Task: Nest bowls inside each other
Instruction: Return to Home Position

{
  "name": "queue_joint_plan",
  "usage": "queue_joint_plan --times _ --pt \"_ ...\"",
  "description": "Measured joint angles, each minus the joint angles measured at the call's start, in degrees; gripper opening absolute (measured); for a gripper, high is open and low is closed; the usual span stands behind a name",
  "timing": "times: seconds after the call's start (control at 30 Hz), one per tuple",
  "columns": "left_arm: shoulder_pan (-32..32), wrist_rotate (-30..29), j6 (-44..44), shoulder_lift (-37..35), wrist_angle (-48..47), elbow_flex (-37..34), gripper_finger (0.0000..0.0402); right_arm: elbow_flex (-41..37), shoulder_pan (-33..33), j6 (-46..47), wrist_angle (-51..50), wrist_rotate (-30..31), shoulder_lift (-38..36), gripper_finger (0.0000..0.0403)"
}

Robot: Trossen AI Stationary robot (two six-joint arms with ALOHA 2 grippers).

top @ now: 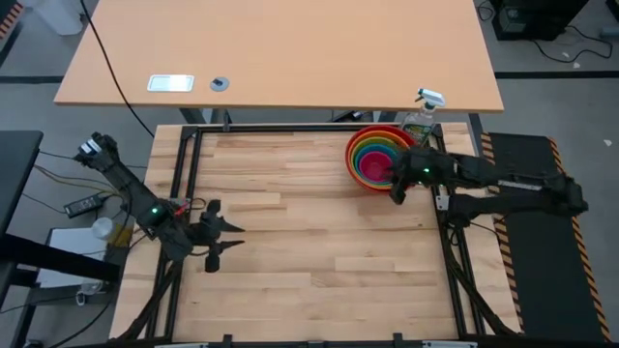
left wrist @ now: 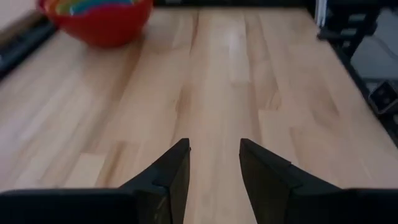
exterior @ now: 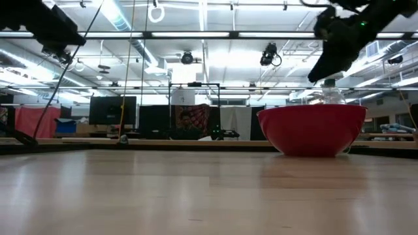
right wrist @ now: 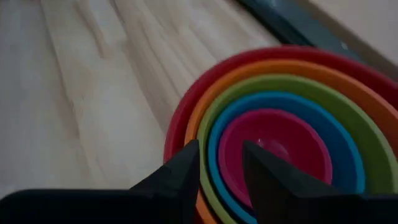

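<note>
The bowls [top: 379, 157] sit one inside another near the table's far right corner: red outermost, then orange, lime green, blue, and pink in the middle [right wrist: 277, 146]. The red bowl [exterior: 312, 129] stands on the wood by its base. My right gripper [right wrist: 221, 149] hovers open above the stack, with nothing between its fingers; the high view shows it at the stack's right side. My left gripper [left wrist: 214, 149] hangs open over the table's left part [top: 235, 235], far from the bowls, and holds nothing.
A clear spray bottle [top: 422, 116] stands just behind the bowls at the far right corner. Black frame rails [top: 184, 174] run along the table's edges. A tan desk [top: 290, 58] lies beyond the far edge.
</note>
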Motion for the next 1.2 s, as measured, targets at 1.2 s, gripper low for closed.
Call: queue_joint_plan --times 1.2 --pt "5.27 6.94 29.57 -44.02 17.89 -21.77 0.0142 -36.62 3.0 -1.47 42.79 0.49 -45.7 0.0128"
